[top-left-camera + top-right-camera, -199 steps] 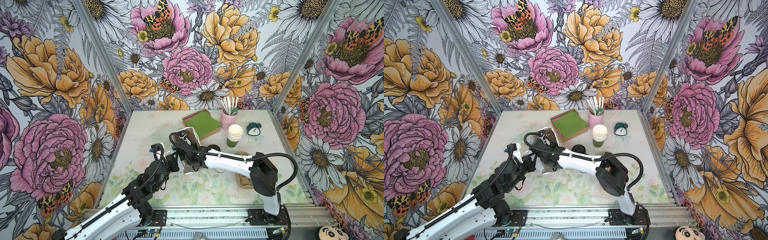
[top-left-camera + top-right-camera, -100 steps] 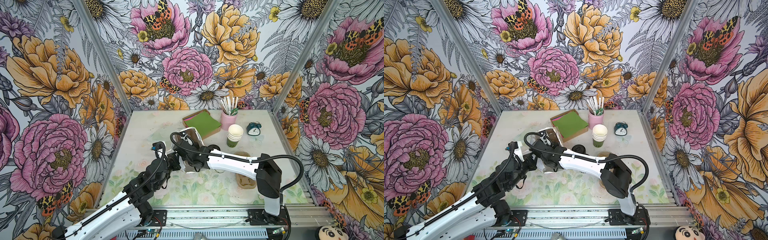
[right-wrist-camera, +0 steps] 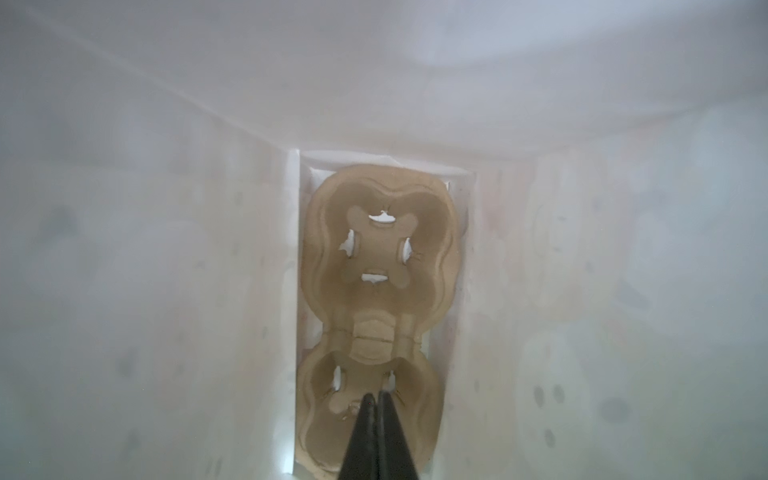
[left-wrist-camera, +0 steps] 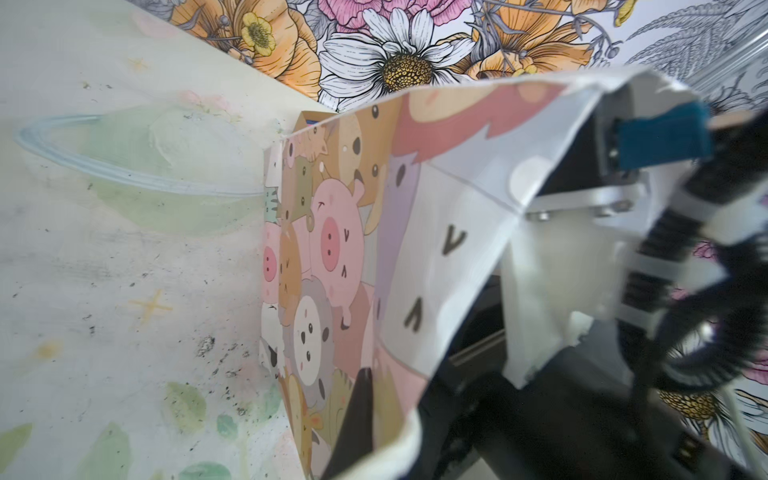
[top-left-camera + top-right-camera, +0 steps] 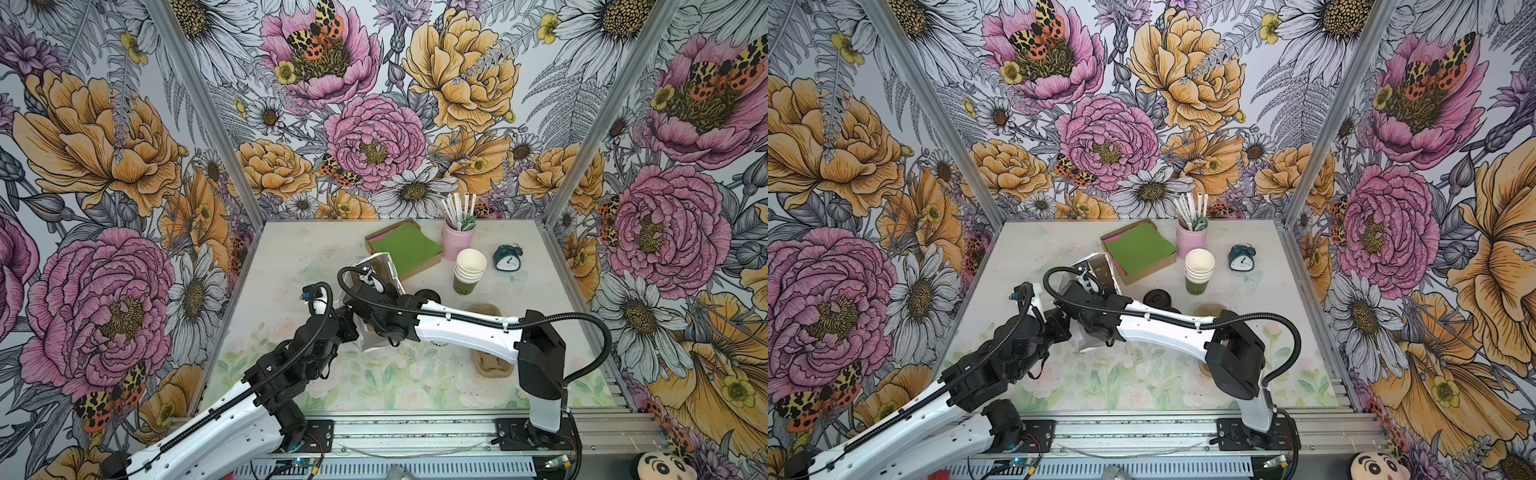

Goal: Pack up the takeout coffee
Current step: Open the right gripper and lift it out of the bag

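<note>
Right gripper: closed, fingers pressed together with nothing visible between them. It is deep inside the white paper bag printed with cartoon animals. Its tips are over one socket of the brown moulded-pulp two-cup carrier on the bag's floor. You cannot tell whether they touch the pulp.
Left gripper: closed on the paper bag's rim on its near left side, apparently keeping the mouth open for you.
Carrier sockets: both look empty.
Takeout coffee: not in the bag and not visible in any view; it may be hidden behind the right arm.
Surroundings: the stack of lidless pale paper cups and the squat pile of black plastic lids stand right of the bag, apart from it. Spare pulp carriers lie near right on the tabletop.
Risk, backing out: if your fingertips catch a socket edge, the carrier could drag out of place or come out with them.
Risk, bag wall: your wrist fills the mouth, so a sideways pull could crumple the paper or tear it at the left pinch.
Risk, loading: if the mouth sags, the cup's lid may strike the rim and pop loose.
</note>
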